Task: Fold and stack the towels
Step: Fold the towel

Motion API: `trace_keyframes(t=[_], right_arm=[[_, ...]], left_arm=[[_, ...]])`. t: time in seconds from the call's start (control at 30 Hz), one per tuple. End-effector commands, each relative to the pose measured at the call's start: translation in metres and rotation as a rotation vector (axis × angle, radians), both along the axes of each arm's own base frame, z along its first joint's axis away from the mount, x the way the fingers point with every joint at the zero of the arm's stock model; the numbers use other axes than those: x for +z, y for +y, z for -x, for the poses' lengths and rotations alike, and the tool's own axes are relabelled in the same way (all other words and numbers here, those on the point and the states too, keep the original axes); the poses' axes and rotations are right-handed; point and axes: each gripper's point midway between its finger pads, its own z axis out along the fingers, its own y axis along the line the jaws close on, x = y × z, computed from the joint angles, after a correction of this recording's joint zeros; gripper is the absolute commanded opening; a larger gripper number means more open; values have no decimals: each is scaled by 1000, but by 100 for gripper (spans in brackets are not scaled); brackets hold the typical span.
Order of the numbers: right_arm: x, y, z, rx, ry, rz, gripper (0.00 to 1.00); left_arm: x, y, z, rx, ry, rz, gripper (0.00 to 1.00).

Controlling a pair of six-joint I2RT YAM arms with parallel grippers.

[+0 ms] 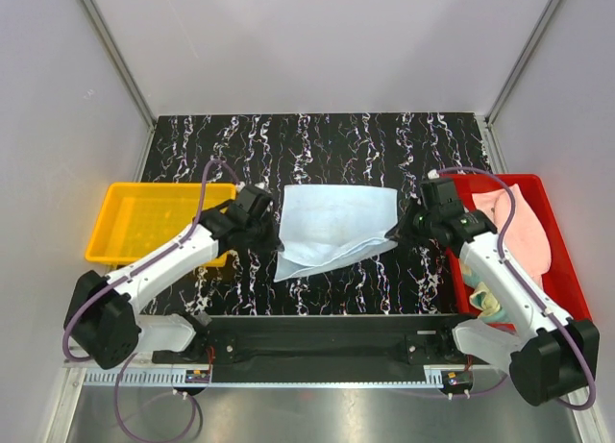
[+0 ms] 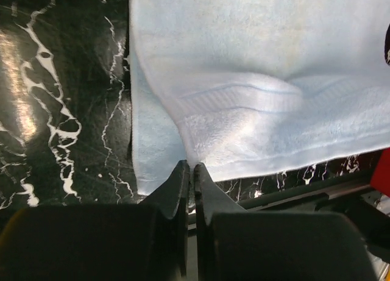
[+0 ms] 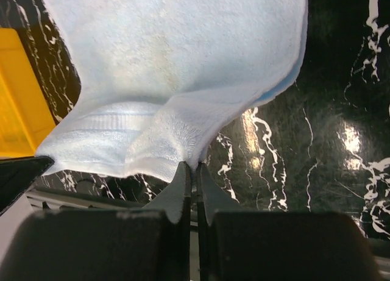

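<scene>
Yellow plastic tray [image 1: 123,222]: sat at the far left of the black white-veined table [image 1: 384,140], just outboard of the left arm. No towel showed in it.

Left gripper [image 1: 272,233]: its jaws were pressed together on a hem corner of the pale blue terry towel [image 1: 336,222]. In the left wrist view the gripper [image 2: 190,166] had the cloth pinched at its tips, and the towel [image 2: 262,80] spread away ahead of the jaws.

Towel's place: mid-table between the two arms. The far part lay flat, and a flap of it draped from the two pinched corners over a lower layer that showed at the left edge.

Long axis: left to right, roughly along the line from one gripper to the other. The held hem sagged a little between them.

Right gripper [image 1: 399,230]: its jaws were likewise closed on the opposite hem corner. In the right wrist view the gripper [image 3: 194,165] showed cloth gathered into its tips, with the towel [image 3: 177,55] fanning forward and to the left.

Red plastic tray [image 1: 553,260]: stood at the far right beside the right arm, holding crumpled pink towels [image 1: 524,227] not yet folded.

Relation the next move turns on: the towel lay ahead of both sets of jaws and neither arm was nearer — each held its own end. I judged the fold would need both corners carried in step across the short axis, keeping the hem parallel to the far edge.
</scene>
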Motion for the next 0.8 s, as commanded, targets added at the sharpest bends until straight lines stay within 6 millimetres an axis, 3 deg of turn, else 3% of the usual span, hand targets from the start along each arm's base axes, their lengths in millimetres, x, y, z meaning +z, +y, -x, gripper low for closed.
trace_keyframes(t=[0.0,0.03,0.07,0.13,0.3,0.4,0.53,0.7,0.77], right_arm=[[-16,-5,18,-1,35,11,0],[-29,-6,27,-4,62,11,0],[-35,-5,32,1,78,-2,0],[-47,-5,43,-6,104,-16,0],[-54,-8,53,-5,113,-13,0],[-50,-8,53,2,98,-16,0],[-47,-9,54,2,91,-20,0],[-49,-7,56,6,92,-29,0],[-51,-7,57,10,94,-31,0]], left_arm=[[-26,-12,21,-70,74,77,0],[-31,-20,29,-93,105,126,0],[-54,-16,44,-92,165,127,0],[-62,-30,49,-104,172,198,0],[-94,-35,68,-108,242,176,0],[-99,-35,69,-105,242,157,1],[-106,-23,74,-79,263,99,10],[-103,-3,72,-51,231,-8,36],[-89,-3,62,-48,176,-17,41]])
